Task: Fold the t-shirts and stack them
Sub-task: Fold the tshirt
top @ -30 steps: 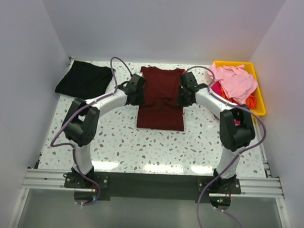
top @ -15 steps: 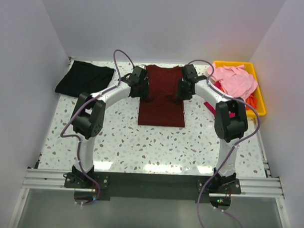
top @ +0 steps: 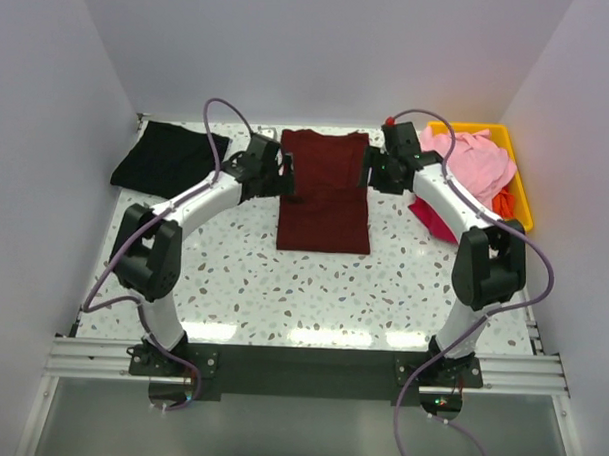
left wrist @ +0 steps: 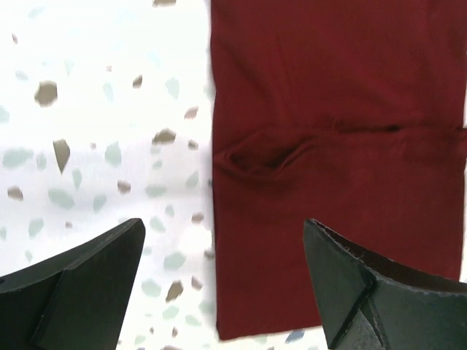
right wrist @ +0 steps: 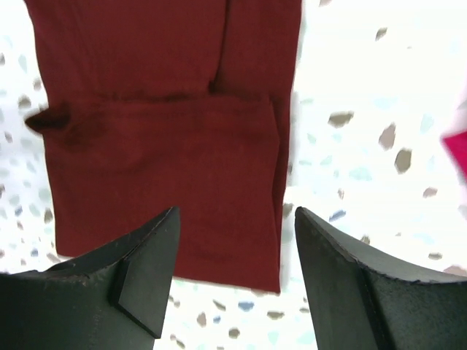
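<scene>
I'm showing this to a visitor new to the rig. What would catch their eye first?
The dark maroon t-shirt lies folded into a rectangle in the middle, flanked by the open left hand and right hand. At far right, a light pink t-shirt heaps over the yellow bin; a black t-shirt lies at far left.

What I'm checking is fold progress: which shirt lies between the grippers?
The maroon shirt, mid-table; the black shirt lies far left, the pink shirt in the bin.
</scene>
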Controlling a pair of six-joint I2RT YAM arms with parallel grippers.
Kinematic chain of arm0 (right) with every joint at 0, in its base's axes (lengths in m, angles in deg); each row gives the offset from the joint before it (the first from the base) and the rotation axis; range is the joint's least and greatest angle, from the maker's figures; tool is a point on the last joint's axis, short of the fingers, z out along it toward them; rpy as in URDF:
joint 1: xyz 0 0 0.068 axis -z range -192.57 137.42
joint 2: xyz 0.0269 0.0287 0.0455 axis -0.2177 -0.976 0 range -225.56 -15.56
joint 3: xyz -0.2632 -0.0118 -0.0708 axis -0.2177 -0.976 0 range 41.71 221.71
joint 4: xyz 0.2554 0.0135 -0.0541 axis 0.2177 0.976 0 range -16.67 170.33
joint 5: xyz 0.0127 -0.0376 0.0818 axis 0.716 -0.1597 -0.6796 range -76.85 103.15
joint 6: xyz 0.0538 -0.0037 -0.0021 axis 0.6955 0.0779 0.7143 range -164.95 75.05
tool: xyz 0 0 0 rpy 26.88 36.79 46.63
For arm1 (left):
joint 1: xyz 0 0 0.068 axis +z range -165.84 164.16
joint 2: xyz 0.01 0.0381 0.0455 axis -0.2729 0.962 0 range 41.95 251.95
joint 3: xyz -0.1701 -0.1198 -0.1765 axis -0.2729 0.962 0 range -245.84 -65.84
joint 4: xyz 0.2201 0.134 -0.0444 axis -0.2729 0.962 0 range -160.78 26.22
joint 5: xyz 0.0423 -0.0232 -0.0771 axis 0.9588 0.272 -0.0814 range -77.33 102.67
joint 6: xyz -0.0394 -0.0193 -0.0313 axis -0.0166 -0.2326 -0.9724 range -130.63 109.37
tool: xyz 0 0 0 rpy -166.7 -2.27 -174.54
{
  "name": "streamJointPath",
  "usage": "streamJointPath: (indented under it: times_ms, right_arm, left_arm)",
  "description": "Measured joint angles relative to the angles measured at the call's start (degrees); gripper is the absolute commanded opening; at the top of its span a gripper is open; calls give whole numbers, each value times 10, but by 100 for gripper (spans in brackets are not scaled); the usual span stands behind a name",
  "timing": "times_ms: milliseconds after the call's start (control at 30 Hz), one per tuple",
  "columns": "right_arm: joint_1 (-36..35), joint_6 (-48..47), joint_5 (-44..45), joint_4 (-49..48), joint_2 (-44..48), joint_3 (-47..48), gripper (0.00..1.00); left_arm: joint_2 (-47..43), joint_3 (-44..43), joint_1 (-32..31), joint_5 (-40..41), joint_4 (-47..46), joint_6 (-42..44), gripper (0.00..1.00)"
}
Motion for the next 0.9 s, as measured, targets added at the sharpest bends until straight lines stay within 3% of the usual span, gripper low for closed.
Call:
streamJointPath:
  times_ms: [200,367,900]
  right_arm:
    - [0,7,-31,-27,55,-121,67]
    - [0,14,-47,-37,66,-195,64]
    - [0,39,-77,-100,79,-298,55]
  left_arm:
    - [-56,139,0,-35,-35,-3,93]
    - [-68,203,-7,-51,-56,-8,91]
    - [-72,242,-52,-53,-86,-31,81]
